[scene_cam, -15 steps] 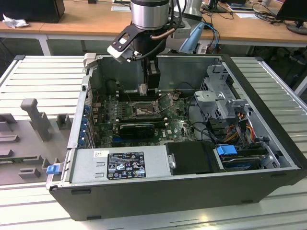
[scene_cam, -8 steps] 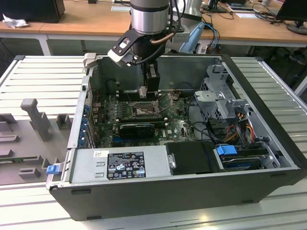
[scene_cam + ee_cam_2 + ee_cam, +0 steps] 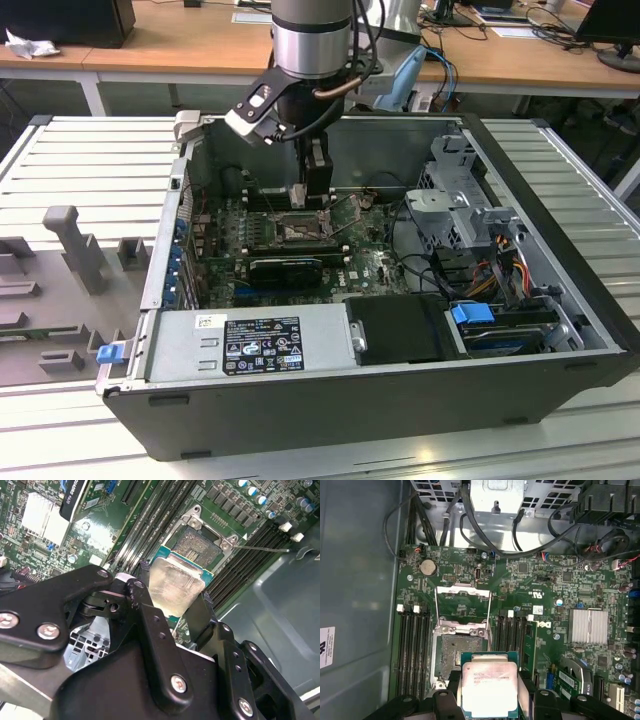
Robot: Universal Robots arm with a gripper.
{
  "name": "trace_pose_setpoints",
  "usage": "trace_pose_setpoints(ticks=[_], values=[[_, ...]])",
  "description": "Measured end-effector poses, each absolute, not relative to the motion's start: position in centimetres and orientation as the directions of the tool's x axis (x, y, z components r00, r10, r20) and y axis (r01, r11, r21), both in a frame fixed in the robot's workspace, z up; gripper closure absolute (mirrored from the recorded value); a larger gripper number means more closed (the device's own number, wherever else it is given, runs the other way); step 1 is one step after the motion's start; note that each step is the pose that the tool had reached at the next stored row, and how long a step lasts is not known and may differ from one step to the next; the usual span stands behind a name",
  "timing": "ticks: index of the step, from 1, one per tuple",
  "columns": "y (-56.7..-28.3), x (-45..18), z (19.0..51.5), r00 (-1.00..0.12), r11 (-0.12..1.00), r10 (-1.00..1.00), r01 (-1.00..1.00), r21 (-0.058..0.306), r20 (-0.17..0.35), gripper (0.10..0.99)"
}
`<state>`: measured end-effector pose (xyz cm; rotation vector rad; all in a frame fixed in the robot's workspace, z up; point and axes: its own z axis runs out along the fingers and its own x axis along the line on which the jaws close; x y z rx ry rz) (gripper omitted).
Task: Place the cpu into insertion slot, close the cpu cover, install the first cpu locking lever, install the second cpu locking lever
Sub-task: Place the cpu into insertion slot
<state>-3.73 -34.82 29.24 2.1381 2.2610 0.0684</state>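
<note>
Holding the chip (image 3: pixel 490 692) clamped between the two fingers of my hand (image 3: pixel 176 589), I hover inside the open computer case (image 3: pixel 560 370), with the chip over one edge of the socket (image 3: pixel 454 655). The chip is not yet seated, and the socket's contacts lie bare. The cover (image 3: pixel 463 592) stands swung back, and a thin locking lever (image 3: pixel 260 548) juts out free. By my judgement all four steps remain: seating, closing and both levers.

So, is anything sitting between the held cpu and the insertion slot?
Nothing visible does. The fingers grip the cpu above the board, close to the insertion slot. The cpu cover is swung open, leaving the slot's contacts bare.
</note>
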Motion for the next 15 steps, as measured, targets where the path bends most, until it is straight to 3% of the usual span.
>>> trace_pose_setpoints(ticks=[15], values=[[-34.8, -3.73, 28.61, -0.056, 0.055, 0.998, 0.997, 0.052, 0.009, 0.553]])
